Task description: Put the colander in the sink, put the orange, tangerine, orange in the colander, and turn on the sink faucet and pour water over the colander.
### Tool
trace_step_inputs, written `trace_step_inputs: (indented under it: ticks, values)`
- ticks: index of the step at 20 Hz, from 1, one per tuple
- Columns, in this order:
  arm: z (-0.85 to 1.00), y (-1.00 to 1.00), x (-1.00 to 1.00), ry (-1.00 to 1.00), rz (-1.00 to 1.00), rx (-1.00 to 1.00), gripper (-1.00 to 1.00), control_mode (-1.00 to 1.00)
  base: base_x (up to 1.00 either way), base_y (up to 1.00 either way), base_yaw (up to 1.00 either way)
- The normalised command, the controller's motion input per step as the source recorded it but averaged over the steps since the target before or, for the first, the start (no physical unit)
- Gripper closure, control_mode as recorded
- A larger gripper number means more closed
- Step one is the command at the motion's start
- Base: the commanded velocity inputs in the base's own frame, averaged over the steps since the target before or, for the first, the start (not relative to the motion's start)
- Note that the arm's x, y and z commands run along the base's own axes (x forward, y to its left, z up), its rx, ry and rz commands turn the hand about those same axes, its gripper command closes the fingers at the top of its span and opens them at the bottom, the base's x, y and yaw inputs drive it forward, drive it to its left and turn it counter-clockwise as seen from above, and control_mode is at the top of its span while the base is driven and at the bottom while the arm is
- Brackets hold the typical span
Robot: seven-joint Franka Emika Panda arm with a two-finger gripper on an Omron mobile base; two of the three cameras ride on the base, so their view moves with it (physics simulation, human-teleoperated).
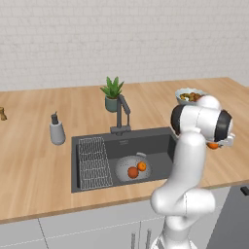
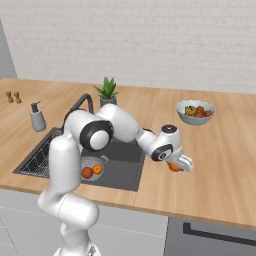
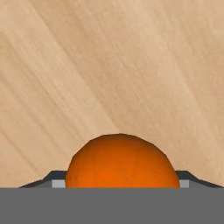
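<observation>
gripper (image 2: 175,166) jaws either side of round orange fruit (image 3: 121,162) on wooden counter (image 2: 220,165) right of dark rectangular sink (image 1: 146,143), grip unclear, no writing readable

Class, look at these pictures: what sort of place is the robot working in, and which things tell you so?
Most likely a kitchen, a rendered one: a wooden counter holds a dark sink with a faucet behind it, and a bowl of fruit stands nearby.
</observation>
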Motion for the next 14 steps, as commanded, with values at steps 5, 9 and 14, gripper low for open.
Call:
trace_step_inputs:
  ticks: [5,9,14]
  values:
    - [0.63,0.11,-0.39,-0.24,0.01,0.11,1.0,-1.0,0.0,0.0,0.0]
    - [0.78,0.72,-0.56,-0.33,0.0,0.06,1.0,-1.0,0.0,0.0,0.0]
    - [0.58,0.99,-0.65,-0.16,0.0,0.05,1.0,-1.0,0.0,0.0,0.0]
